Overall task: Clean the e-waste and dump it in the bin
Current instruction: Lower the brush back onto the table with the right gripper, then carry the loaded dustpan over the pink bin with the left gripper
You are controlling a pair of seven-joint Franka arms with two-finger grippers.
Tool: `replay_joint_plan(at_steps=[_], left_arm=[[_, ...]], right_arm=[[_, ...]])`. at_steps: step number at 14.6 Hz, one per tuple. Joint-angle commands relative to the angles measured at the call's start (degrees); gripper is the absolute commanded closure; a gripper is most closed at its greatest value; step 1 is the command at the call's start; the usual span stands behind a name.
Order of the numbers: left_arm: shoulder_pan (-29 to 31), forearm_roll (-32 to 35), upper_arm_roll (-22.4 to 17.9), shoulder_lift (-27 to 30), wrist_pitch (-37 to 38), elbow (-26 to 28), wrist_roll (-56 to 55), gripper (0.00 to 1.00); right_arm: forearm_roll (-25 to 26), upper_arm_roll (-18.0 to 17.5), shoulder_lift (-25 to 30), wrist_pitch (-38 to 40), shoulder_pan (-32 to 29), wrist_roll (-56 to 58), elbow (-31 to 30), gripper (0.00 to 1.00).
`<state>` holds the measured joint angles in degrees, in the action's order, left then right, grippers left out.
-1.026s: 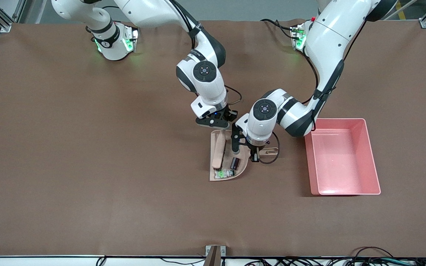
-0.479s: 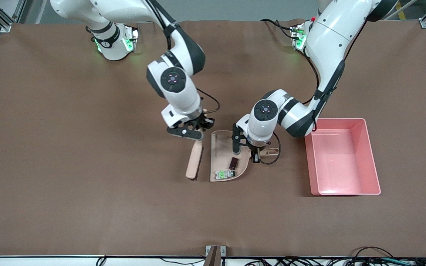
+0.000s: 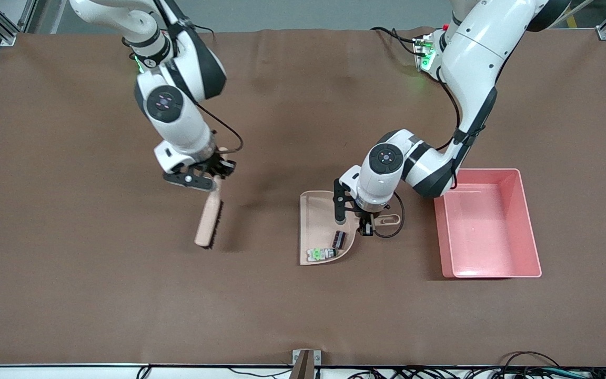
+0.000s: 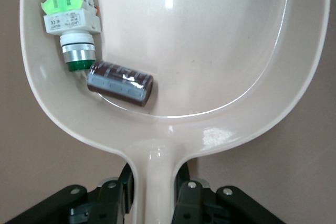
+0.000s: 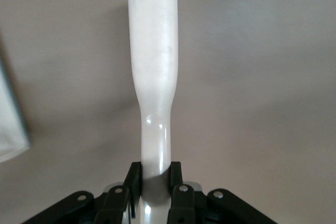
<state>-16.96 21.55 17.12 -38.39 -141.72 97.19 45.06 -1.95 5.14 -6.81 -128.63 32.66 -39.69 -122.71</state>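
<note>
Lifting the beige flat plastic dustpan (image 3: 320,223) is our step now, we judge; we should keep it level and tip it only once it hangs over the pink rectangular open-topped plastic bin (image 3: 528,221), which sits toward the left arm's end of the brown surface (image 3: 71,295). Our left end effector (image 4: 153,195) is clamped on the pan's handle. Both e-waste parts, the dark stubby cylinder (image 4: 120,83) and the white-grey piece with green and orange bits (image 4: 69,17), lie touching in the pan, just ahead of it. Our right end effector (image 5: 154,184) grips the beige brush (image 3: 209,223) nearer the right arm's end.
</note>
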Motion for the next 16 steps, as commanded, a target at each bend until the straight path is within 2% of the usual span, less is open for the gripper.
replay_joint_plan(at_steps=[1, 4, 5, 7, 9, 11, 16], left_arm=[[1.2, 1.0, 1.2, -0.6, -2.8, -0.6, -0.1, 0.99], [2.1, 0.9, 2.2, -0.4, -2.9, -0.9, 0.0, 1.00], [3.5, 0.9, 3.3, -0.2, -2.9, -0.9, 0.0, 1.00], [7.9, 1.0, 7.3, 1.0, -2.8, -0.7, 0.2, 1.00], [11.5, 1.0, 10.0, 2.4, -2.4, -0.6, 0.2, 1.00], [14.0, 1.0, 10.6, 3.9, -2.1, -0.6, 0.2, 1.00], [20.7, 0.9, 12.1, 7.8, 1.6, -0.8, -0.1, 1.00]], right_arm=[[3.9, -1.0, 10.4, -4.8, -6.8, 3.0, -15.5, 1.00], [7.6, -0.9, 15.3, -8.8, -15.1, 9.3, -24.7, 1.00], [9.5, -1.0, 16.9, -11.7, -19.3, 12.4, -28.0, 1.00], [9.8, -1.0, 18.5, -15.6, -26.7, 20.5, -32.7, 1.00], [10.0, -0.9, 18.8, -21.0, -29.2, 23.6, -37.4, 1.00], [10.0, -1.0, 18.3, -26.2, -32.2, 26.7, -39.6, 1.00], [10.0, -1.0, 15.5, -28.6, -32.2, 28.0, -40.1, 1.00]])
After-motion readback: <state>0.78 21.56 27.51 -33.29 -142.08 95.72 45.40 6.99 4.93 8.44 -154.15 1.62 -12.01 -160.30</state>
